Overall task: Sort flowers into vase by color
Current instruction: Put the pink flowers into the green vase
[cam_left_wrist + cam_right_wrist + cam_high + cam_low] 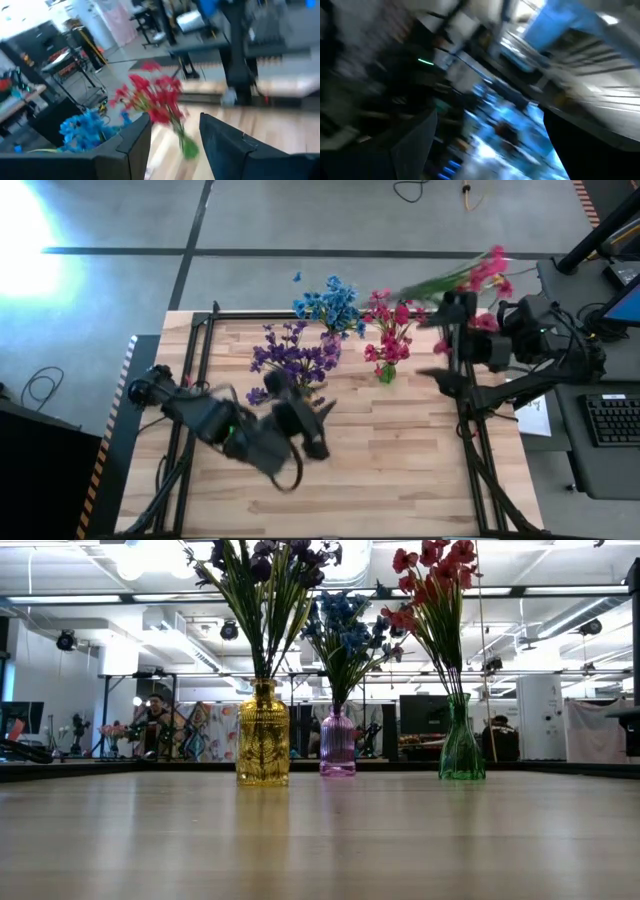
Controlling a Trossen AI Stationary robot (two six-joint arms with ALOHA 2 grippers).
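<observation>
Three vases stand in a row on the far part of the table. The yellow vase (263, 735) holds purple flowers (295, 358), the violet vase (337, 743) holds blue flowers (330, 305), and the green vase (461, 740) holds red-pink flowers (390, 340). My left gripper (320, 430) hangs partly open above the table just in front of the purple bunch, with nothing between its fingers (135, 145). My right gripper (445, 340) is raised at the table's right edge and stands wide open (490, 145). A blurred pink sprig (480, 272) shows beside the right arm; I cannot tell what bears it.
The wooden tabletop (400, 470) lies bare in front of the vases. A keyboard (612, 418) and papers (532, 412) sit on a stand off the table's right edge. People and racks show in the room (155, 720) behind the table.
</observation>
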